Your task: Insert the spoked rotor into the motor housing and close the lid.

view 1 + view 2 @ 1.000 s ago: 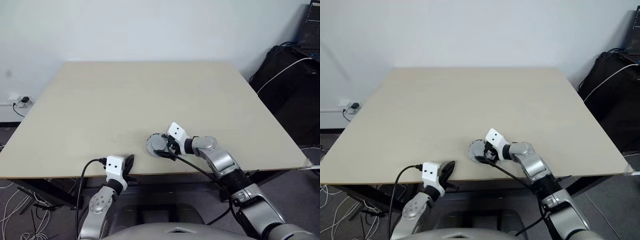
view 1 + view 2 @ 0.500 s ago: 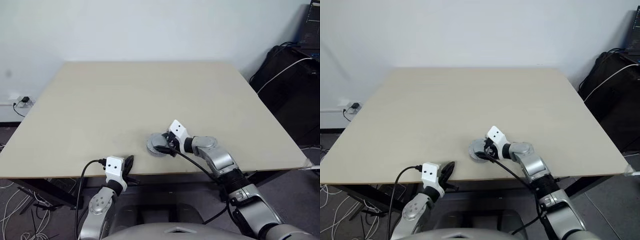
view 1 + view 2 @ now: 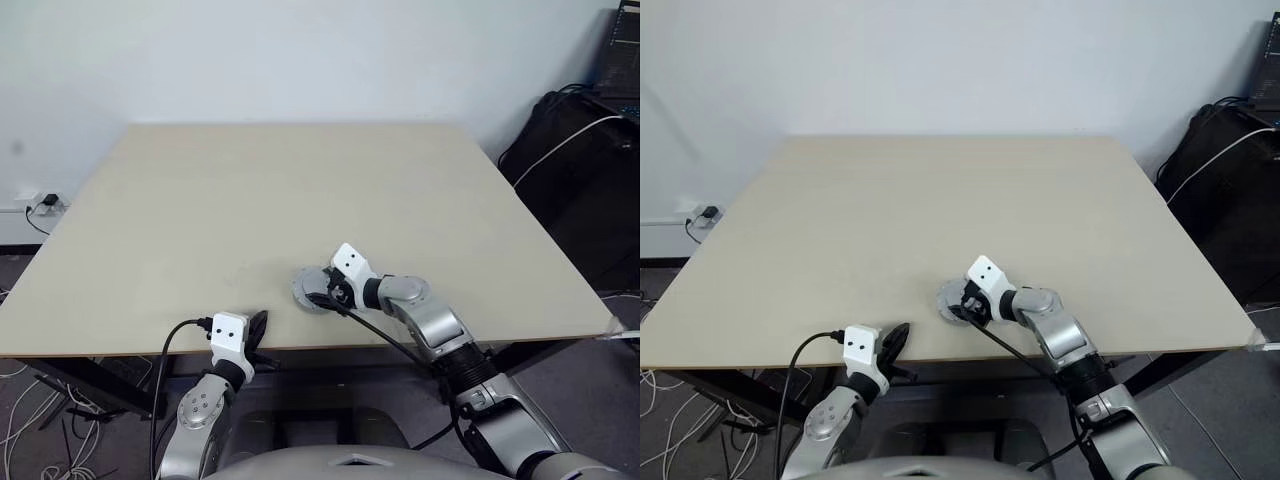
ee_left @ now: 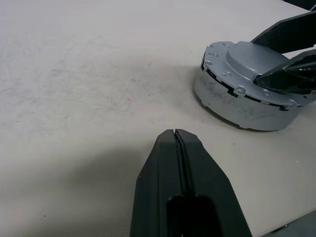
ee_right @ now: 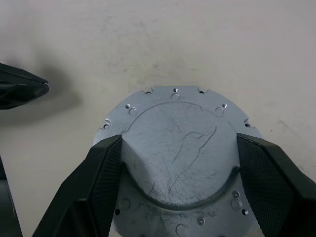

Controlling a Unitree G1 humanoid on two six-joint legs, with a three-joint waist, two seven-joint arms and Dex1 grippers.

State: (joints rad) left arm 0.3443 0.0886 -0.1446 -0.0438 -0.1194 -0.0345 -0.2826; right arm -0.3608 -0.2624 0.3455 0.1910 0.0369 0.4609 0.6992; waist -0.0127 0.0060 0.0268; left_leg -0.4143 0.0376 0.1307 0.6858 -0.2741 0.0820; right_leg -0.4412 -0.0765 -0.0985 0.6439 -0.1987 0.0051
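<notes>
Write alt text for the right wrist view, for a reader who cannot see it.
The right gripper straddles a round grey metal motor assembly on a beige table, one black finger against each side of its raised centre cap. Small screw holes ring its flat flange, and the shut left gripper points in from one edge.

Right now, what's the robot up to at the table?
The right gripper straddles a round grey motor unit near the front edge of the table, a finger on each side of its raised lid. The left gripper is shut and idle beside it, touching nothing.
</notes>
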